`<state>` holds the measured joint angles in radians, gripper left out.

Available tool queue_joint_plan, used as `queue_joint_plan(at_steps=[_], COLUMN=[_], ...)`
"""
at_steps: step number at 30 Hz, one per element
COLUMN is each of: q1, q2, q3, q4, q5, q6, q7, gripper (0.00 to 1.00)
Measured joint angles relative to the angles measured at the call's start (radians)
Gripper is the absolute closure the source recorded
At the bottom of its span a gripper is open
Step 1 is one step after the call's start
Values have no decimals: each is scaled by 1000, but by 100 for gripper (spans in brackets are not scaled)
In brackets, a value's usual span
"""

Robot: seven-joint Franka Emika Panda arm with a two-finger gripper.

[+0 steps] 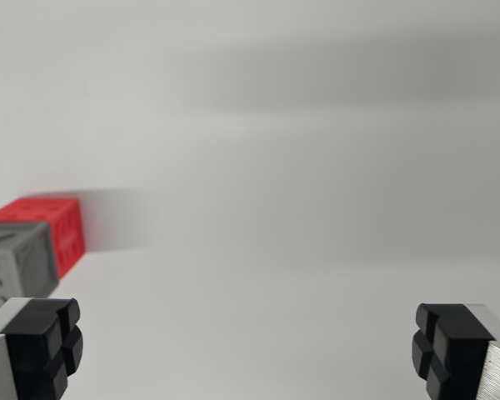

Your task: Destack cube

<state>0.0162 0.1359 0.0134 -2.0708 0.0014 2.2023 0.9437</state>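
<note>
You're approaching: claw [250, 346] spread and empty, so swing toward the wrist view's left over the red cube [54, 223] and grey cube [17, 262].

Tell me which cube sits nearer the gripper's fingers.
The grey cube, just above the finger at the wrist view's left; the red cube lies behind it.

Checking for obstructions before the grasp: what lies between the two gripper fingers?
Nothing: in the wrist view, only bare white surface shows between the open gripper fingers. The red cube and grey cube sit at the wrist view's left.
</note>
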Motion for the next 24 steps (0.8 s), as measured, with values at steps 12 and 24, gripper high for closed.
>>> queue_joint_plan(at_steps=[12, 24], q1=[37, 81], q2=[4, 25], q3=[15, 33], q4=[-51, -96], q5=[-2, -7], q6=[56, 121], q7=[48, 106], gripper=[0, 0])
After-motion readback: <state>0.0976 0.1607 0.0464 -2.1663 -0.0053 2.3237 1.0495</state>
